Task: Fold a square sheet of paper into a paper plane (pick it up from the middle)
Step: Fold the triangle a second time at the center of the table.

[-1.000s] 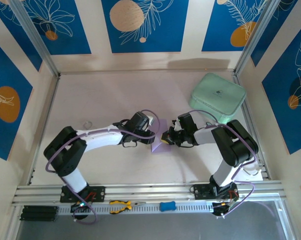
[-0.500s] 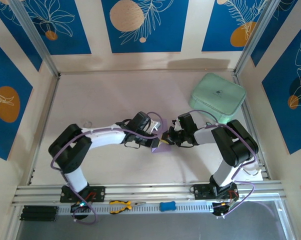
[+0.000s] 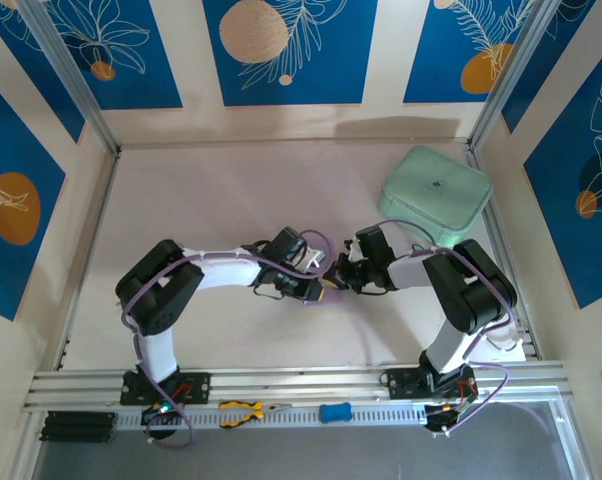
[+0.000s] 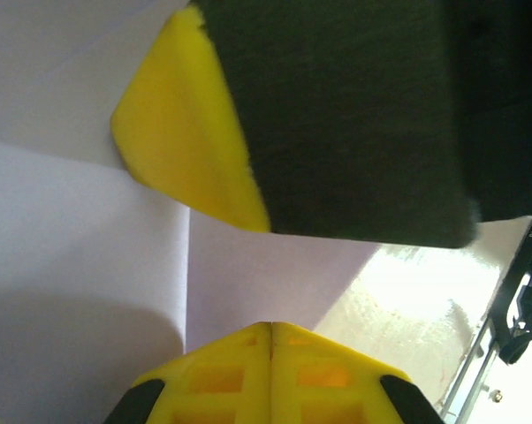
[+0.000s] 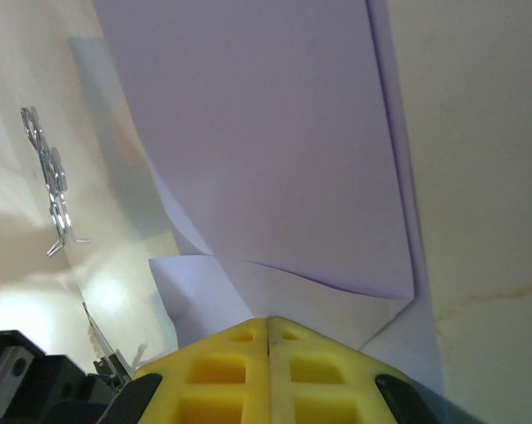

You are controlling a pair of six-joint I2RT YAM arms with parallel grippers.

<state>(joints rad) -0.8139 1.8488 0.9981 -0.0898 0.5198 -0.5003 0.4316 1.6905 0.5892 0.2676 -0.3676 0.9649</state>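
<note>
Nearest, on the rail at the front edge, lie yellow-handled pliers (image 3: 243, 411) and a small blue thing (image 3: 334, 411). Past them, in the middle of the table (image 3: 231, 190), the two arms meet tip to tip over the folded lavender paper (image 3: 327, 296). The left gripper (image 4: 270, 329) has its yellow jaws pressed together, tips on the paper. The right gripper (image 5: 269, 322) has its jaws together too, tips on a fold. I cannot tell if either one pinches the paper. Far away on the right sits the mint-green case (image 3: 436, 195).
</note>
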